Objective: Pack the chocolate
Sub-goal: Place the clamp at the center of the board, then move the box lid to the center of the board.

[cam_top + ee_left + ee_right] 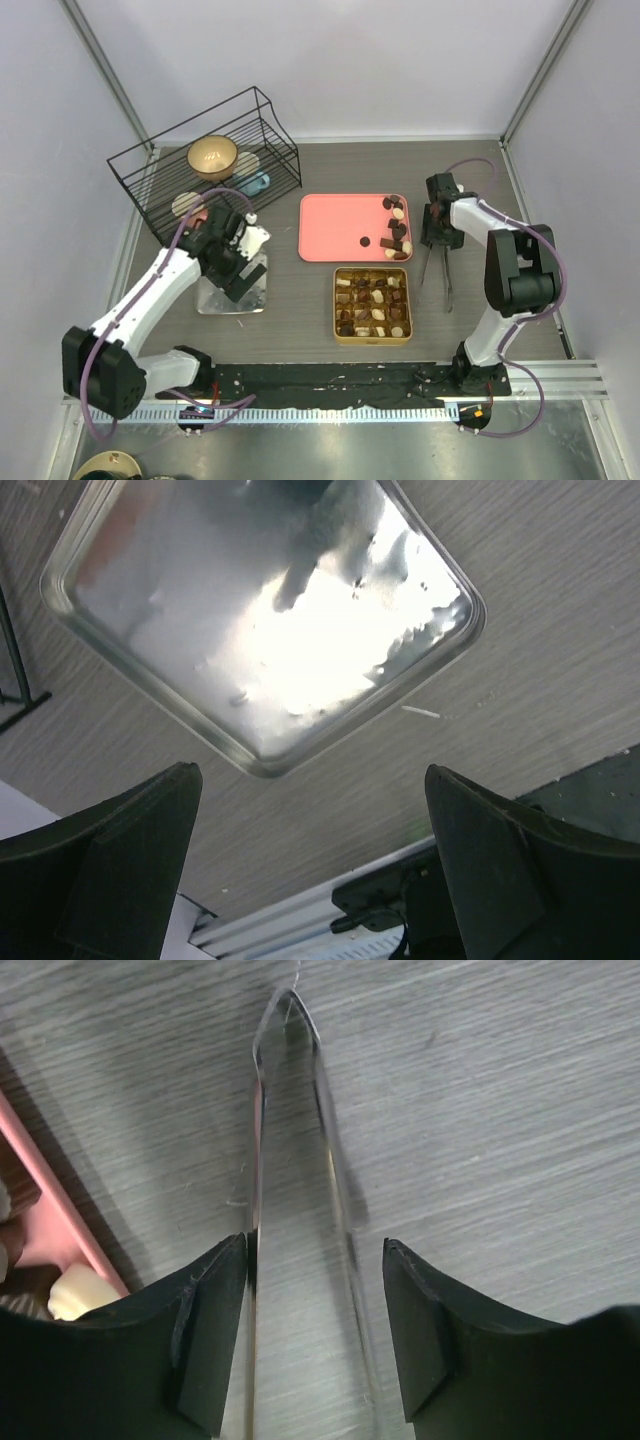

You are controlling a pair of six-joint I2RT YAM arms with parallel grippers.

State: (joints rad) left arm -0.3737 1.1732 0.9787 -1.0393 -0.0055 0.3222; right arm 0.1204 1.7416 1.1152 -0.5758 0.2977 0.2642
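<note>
Several chocolate pieces (397, 232) lie at the right end of the pink tray (335, 225), and one (365, 242) lies apart near its front edge. More pieces fill the gold gridded tin (372, 304). Metal tongs (437, 275) lie on the table right of the tray. My right gripper (437, 238) is open and straddles the tongs (290, 1110) near their joined end; its left finger (205, 1330) touches one arm. A cream piece (75, 1290) shows in the tray corner (50, 1210). My left gripper (238, 275) is open and empty over a silver lid (260, 610).
A black wire rack (205, 160) at the back left holds a gold bowl (212, 155), with a blue object (255, 183) beside it. The silver lid (233, 290) lies left of the gold tin. A black rail (330, 380) runs along the near edge.
</note>
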